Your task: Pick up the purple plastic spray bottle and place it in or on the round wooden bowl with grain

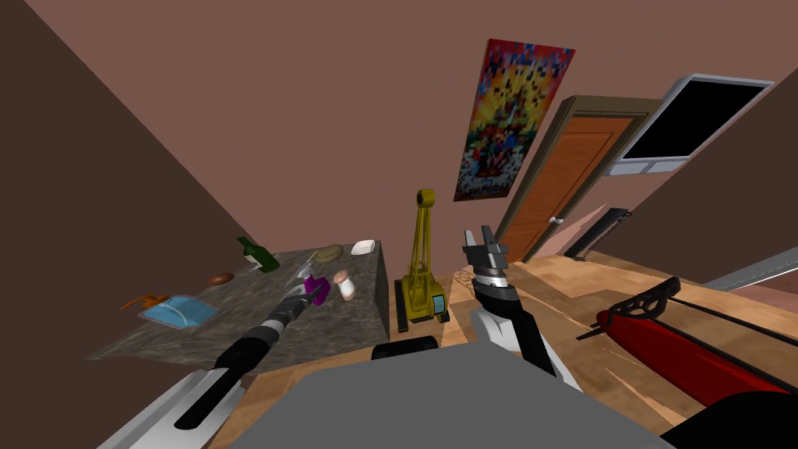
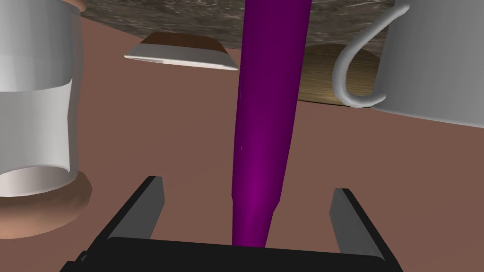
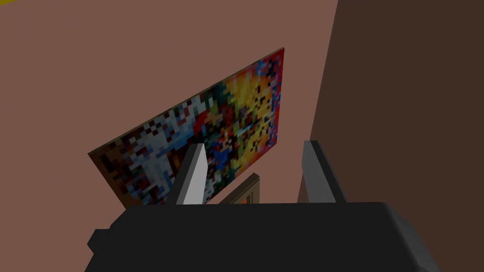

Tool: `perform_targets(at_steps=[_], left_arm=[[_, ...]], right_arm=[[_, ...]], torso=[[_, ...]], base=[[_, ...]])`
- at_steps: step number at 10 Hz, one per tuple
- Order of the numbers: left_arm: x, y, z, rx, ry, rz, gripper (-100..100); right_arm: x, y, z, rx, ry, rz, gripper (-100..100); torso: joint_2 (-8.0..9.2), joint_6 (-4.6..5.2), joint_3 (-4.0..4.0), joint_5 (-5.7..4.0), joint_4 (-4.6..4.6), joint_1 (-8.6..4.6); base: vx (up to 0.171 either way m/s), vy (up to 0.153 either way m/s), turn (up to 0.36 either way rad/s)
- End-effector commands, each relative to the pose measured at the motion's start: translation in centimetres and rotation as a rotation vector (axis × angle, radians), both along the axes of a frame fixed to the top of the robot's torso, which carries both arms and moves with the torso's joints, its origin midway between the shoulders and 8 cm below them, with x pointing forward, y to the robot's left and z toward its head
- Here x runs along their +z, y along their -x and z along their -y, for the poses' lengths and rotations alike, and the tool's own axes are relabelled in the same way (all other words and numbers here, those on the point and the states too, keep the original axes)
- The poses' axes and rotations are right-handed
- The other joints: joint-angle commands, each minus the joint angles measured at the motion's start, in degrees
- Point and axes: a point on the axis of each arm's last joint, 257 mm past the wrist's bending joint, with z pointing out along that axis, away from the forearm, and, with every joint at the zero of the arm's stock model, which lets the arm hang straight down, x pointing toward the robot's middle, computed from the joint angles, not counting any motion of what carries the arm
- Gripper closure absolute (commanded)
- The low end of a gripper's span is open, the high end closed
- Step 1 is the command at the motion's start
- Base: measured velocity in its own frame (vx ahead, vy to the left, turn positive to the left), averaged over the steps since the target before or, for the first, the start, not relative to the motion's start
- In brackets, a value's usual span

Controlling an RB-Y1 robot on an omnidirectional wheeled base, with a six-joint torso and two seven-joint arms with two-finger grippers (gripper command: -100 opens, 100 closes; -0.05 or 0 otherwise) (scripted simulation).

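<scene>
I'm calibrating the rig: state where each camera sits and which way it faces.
Head view: on the head, looking down and forward at the dark stone-patterned table; left gripper and right gripper show.
Left wrist view: on the left wrist, looking along open fingers at the purple plastic spray bottle between them.
Right wrist view: on the raised right wrist, facing a wall; its open fingers show.
Shared: head and left wrist views both show the bottle and round wooden bowl.
</scene>
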Motion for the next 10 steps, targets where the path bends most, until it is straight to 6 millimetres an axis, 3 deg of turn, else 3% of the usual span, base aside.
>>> perform_targets(at_steps=[1, 5, 6, 7, 8, 9, 10], left_arm=[[0.0, 0.0, 0.0, 0.000, 0.000, 0.000, 100], [0.0, 0.0, 0.0, 0.000, -0.001, 0.000, 100], [0.0, 0.0, 0.0, 0.000, -0.001, 0.000, 0], [0.0, 0.0, 0.0, 0.000, -0.001, 0.000, 100], [0.0, 0.0, 0.0, 0.000, -0.001, 0.000, 0], [0.3, -0.2, -0.8, 0.020, 0.018, -0.003, 100], [0.4, -0.2, -1.1, 0.027, 0.026, -0.003, 100]], right_arm=[[0.0, 0.0, 0.0, 0.000, 0.000, 0.000, 0], [0.0, 0.0, 0.0, 0.000, 0.000, 0.000, 0], [0.0, 0.0, 0.0, 0.000, 0.000, 0.000, 0], [0.0, 0.0, 0.0, 0.000, 0.000, 0.000, 0], [0.0, 0.0, 0.0, 0.000, 0.000, 0.000, 0], [0.0, 0.0, 0.0, 0.000, 0.000, 0.000, 0], [0.0, 0.0, 0.0, 0.000, 0.000, 0.000, 0]], torso=[[0.00, 0.00, 0.00, 0.00, 0.00, 0.00], [0.01, 0.01, 0.00, 0.03, 0.00, 0.03], [0.01, 0.01, 0.00, 0.02, 0.00, 0.02], [0.01, 0.01, 0.00, 0.02, 0.00, 0.02], [0.01, 0.01, 0.00, 0.02, 0.00, 0.02], [0.01, 0.01, 0.00, 0.02, 0.00, 0.02], [0.33, 0.12, 0.16, 0.08, 0.03, 0.11]], base=[[0.000, 0.000, 0.000], [0.000, 0.000, 0.000], [0.000, 0.000, 0.000], [0.000, 0.000, 0.000], [0.000, 0.000, 0.000], [-0.130, 0.031, -0.184], [-0.232, 0.015, -0.181]])
